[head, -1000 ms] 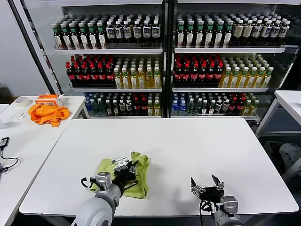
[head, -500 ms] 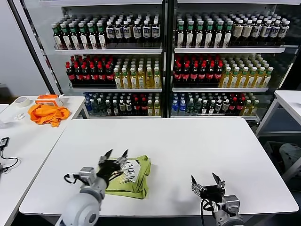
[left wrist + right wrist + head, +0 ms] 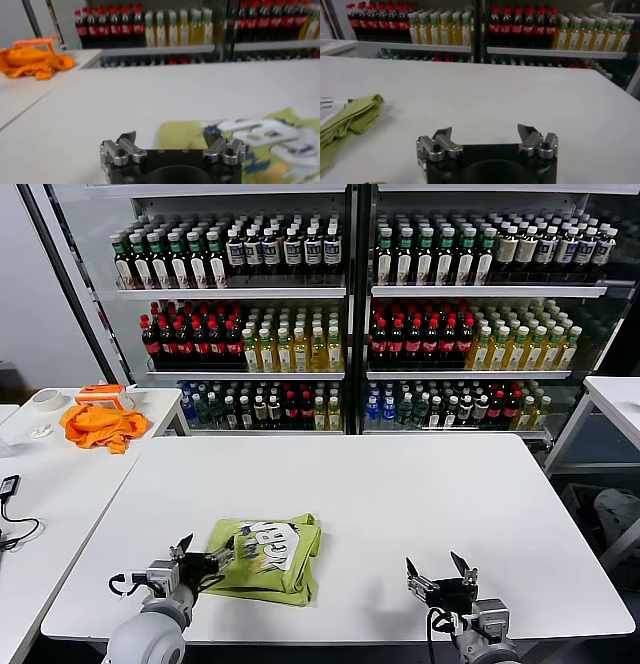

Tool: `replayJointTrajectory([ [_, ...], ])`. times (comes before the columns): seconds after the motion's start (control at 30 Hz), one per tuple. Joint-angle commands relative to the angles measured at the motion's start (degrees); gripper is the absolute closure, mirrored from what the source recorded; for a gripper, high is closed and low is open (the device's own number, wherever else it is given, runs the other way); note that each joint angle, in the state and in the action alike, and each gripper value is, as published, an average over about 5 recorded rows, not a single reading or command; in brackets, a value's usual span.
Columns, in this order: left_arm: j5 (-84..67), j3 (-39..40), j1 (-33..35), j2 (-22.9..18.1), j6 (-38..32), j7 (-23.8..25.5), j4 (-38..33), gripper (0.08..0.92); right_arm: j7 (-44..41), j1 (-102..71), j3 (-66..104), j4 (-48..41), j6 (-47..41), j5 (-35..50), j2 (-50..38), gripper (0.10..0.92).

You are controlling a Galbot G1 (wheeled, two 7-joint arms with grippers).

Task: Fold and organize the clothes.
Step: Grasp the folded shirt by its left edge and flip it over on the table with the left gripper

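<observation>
Lime yellow-green cotton T-shirt, folded, shows a white printed graphic with dark lettering on top. It lies on a plain white rectangular table. On the white side table, a crumpled bright orange cloth. Behind, shelved bottles run in bands: dark with white labels, red-capped cola-dark, golden yellow, pale green.

My head camera looked forward and down over the white worktop, bottle shelves filling the upper frame. Both wrist cameras sat low behind their fingers, skimming the worktop toward those shelves. All three views shared the folded T-shirt.
</observation>
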Motion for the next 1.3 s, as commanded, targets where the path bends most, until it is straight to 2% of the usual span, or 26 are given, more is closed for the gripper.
replayJointTrajectory([
  [0.03, 1.0, -0.9, 0.9, -0.5, 1.1, 1.5, 3.6, 0.177, 0.0, 0.1, 0.2, 0.1, 0.0, 0.1, -0.1, 0.203],
  [0.2, -1.6, -0.8, 0.1, -0.8, 0.7, 1.8, 4.8, 0.177, 0.2, 0.1, 0.6, 0.3, 0.0, 0.2, -0.4, 0.203],
  [0.3, -3.0, -0.8, 0.0, -0.8, 0.6, 2.3, 4.9, 0.209, 0.2, 0.1, 0.9, 0.4, -0.1, 0.4, -0.5, 0.203],
  [0.7, -4.0, -0.6, 0.0, -1.1, -2.9, 5.5, 5.9, 0.544, -0.4, 0.2, 0.8, 0.4, -0.5, 0.8, -0.2, 0.203],
  [0.87, -2.5, -2.2, 0.0, 0.3, -3.0, 5.9, 3.9, 0.691, -0.6, 0.7, 1.1, 0.7, -0.6, 1.4, -0.6, 0.203],
  [1.07, -0.3, -9.1, 1.1, 4.9, 0.8, 6.2, -4.9, 0.858, -1.1, 1.0, 1.2, 0.7, -0.7, 1.9, -0.8, 0.203],
  [1.17, 0.7, -15.4, 2.3, 9.2, 2.1, 6.4, -8.9, 0.892, -1.1, 1.4, 1.1, 0.5, -0.7, 2.0, -1.0, 0.203],
  [1.3, 2.2, -26.3, 5.6, 16.0, 2.3, 8.0, -9.7, 0.891, -1.1, 2.0, 0.5, 0.3, -0.7, 2.0, -1.1, 0.203],
])
